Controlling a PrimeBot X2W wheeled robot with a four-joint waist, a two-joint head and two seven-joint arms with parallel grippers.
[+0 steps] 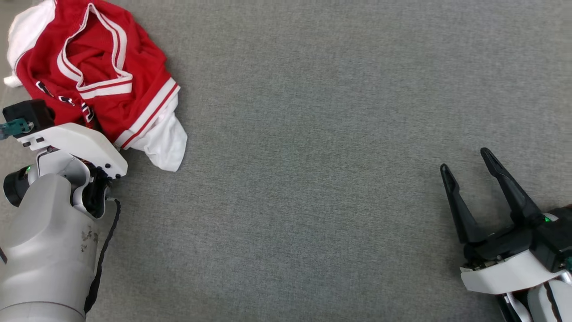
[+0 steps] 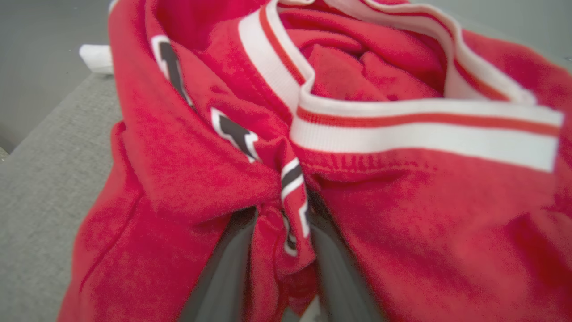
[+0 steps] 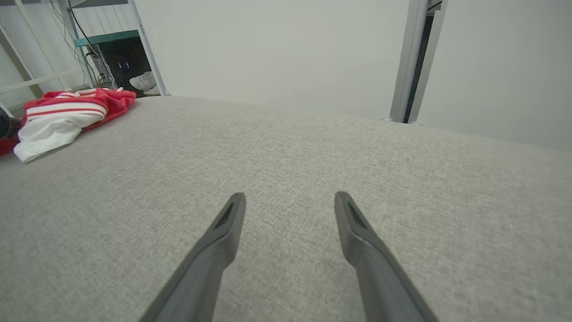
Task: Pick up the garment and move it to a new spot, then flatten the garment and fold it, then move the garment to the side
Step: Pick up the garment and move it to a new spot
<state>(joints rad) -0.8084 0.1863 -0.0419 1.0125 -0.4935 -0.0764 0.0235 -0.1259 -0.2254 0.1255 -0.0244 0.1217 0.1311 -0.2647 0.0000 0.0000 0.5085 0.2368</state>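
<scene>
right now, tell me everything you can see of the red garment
The garment is a red, fleecy-looking top with white sleeves, red-and-white striped ribbed trim and black white-edged lettering. It lies crumpled in a heap at the far left of the grey cloth surface, one white sleeve spilling toward the middle. The left gripper pinches a lettered red fold of it between its fingers.

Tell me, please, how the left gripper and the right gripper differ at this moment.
The left gripper has its fingers drawn close, pinching a fold of the red and white garment; the right gripper stands wide open and holds nothing. The left gripper is at the garment, at the left of the grey surface; the right gripper is at the right with bare surface around it. Both have two dark fingers.
</scene>
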